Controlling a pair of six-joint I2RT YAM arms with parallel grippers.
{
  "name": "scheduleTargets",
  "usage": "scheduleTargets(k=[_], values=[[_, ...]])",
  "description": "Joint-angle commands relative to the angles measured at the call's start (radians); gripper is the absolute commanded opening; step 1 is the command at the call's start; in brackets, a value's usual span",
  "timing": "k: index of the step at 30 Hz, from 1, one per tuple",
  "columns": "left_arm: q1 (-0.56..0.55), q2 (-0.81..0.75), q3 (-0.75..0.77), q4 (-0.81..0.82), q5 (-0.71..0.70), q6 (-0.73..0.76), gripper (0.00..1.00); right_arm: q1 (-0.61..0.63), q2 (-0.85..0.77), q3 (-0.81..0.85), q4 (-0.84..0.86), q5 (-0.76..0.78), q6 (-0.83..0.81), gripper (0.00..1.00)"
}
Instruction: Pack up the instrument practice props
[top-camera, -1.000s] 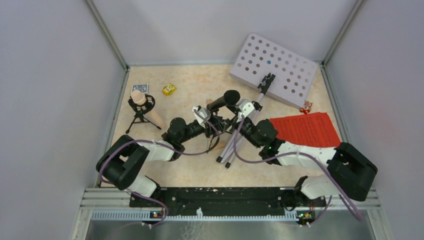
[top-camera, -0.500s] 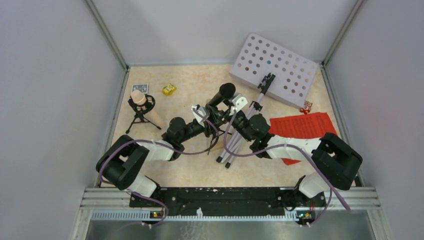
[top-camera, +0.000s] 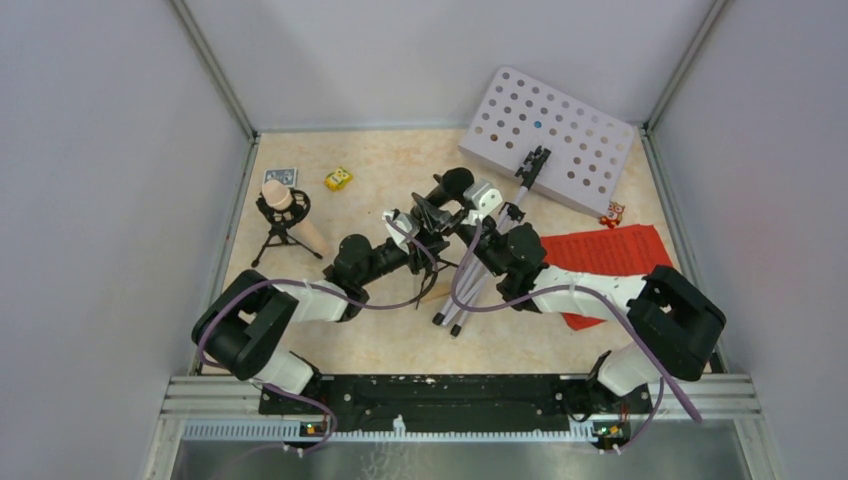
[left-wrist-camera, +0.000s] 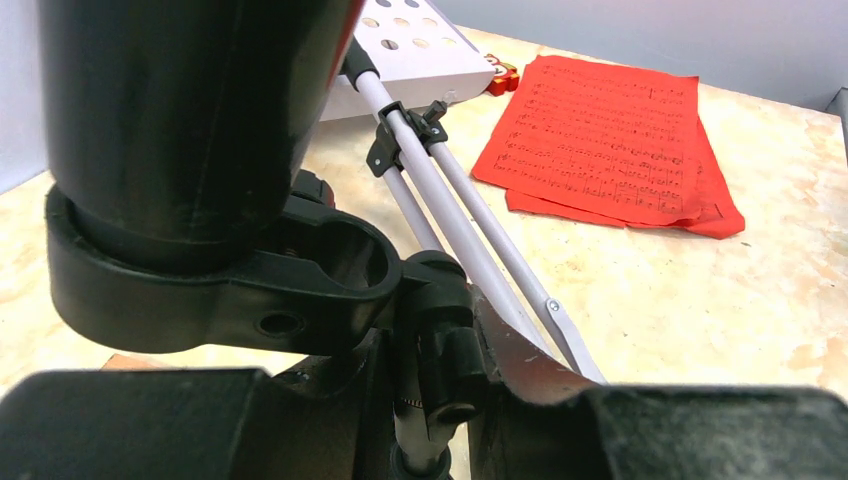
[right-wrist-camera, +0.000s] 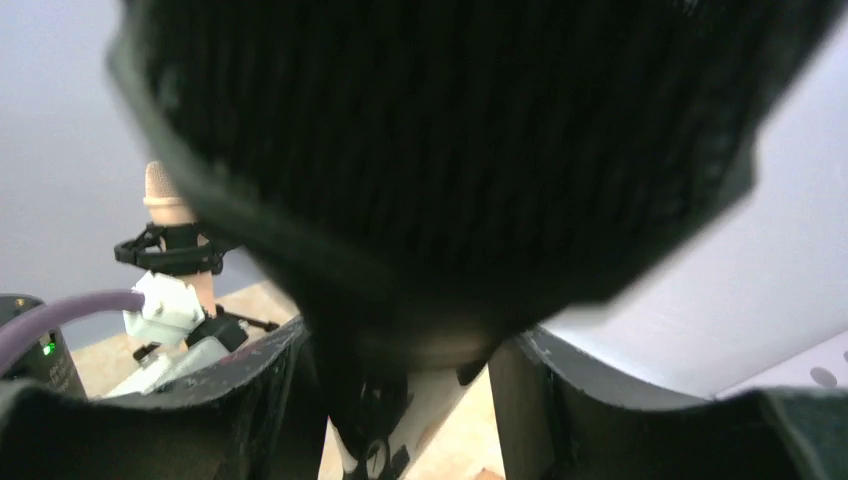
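Observation:
The black microphone sits tilted in the clip of a small black tripod at mid-table. My left gripper is shut on that tripod's stem, just below the clip. My right gripper stands open around the microphone's body, and the microphone's head fills its view. The beige microphone stands on its own tripod at the left. The white perforated desk lies at the back with its silver legs reaching forward. Red pages lie at the right.
A yellow toy and a small blue card lie at the back left. A red toy sits by the desk's right corner. Walls enclose the table on three sides.
My right arm has swung left and its gripper has come up around the black microphone. The microphone has tipped slightly back and left. The left gripper has kept its hold.

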Motion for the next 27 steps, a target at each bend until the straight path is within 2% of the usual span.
scheduleTargets(k=[1, 3, 6, 11, 18, 27], values=[[-0.006, 0.01, -0.001, -0.075, 0.027, 0.031, 0.0, 0.008, -0.016, 0.071, 0.054, -0.018, 0.002, 0.5], [-0.006, 0.006, -0.002, -0.082, 0.02, 0.032, 0.0, 0.008, -0.017, 0.077, 0.056, -0.016, 0.012, 0.33], [-0.006, 0.003, -0.004, -0.092, 0.003, 0.031, 0.0, 0.008, -0.043, 0.08, 0.052, -0.003, 0.016, 0.0], [0.014, 0.016, 0.0, -0.107, -0.027, -0.018, 0.0, 0.008, -0.113, 0.124, -0.037, 0.034, 0.008, 0.0], [0.058, 0.067, -0.006, -0.077, -0.034, -0.085, 0.0, 0.009, -0.224, 0.205, -0.168, 0.005, -0.032, 0.0], [0.078, 0.085, -0.016, -0.076, -0.067, -0.102, 0.0, 0.009, -0.349, 0.246, -0.265, -0.01, -0.07, 0.0]])
